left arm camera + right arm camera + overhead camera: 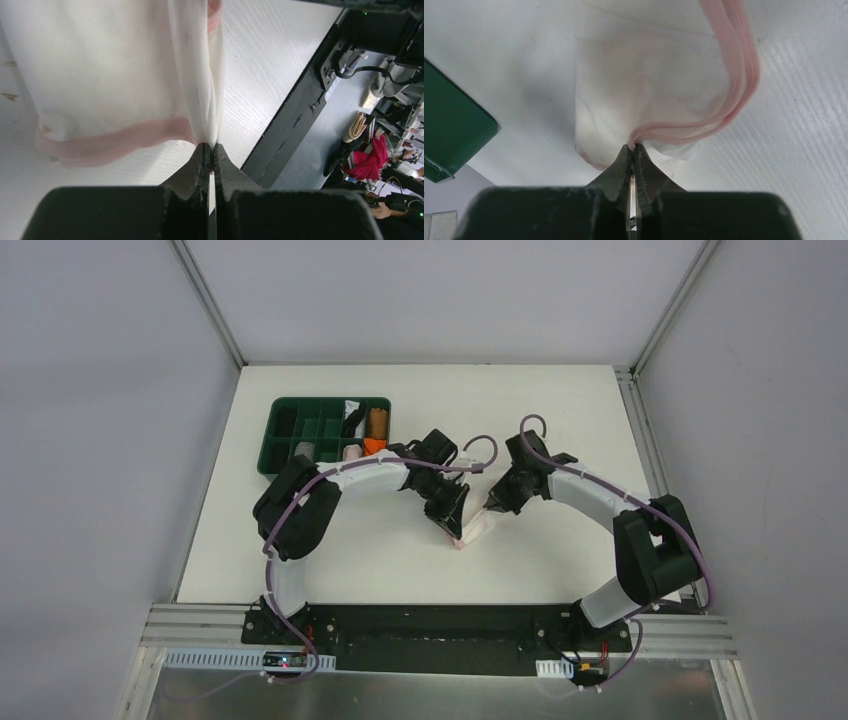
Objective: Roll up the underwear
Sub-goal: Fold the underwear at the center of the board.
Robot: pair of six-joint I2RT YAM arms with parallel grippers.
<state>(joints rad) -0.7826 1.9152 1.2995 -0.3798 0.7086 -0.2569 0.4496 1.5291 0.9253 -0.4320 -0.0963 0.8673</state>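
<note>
So we're at the grab-and-spread step, left gripper (210, 146) and right gripper (634, 146) each clamped on an edge of the pale briefs (477, 528) mid-table (400, 560), and next we probably need them laid flat before rolling.

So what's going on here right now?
Both arms are on the pale pink-edged underwear in the middle of the table. The left gripper is shut on a fold of its white fabric, the right gripper on its pink edging. No roll shows yet. The green tray of rolled cloths sits far left.
</note>
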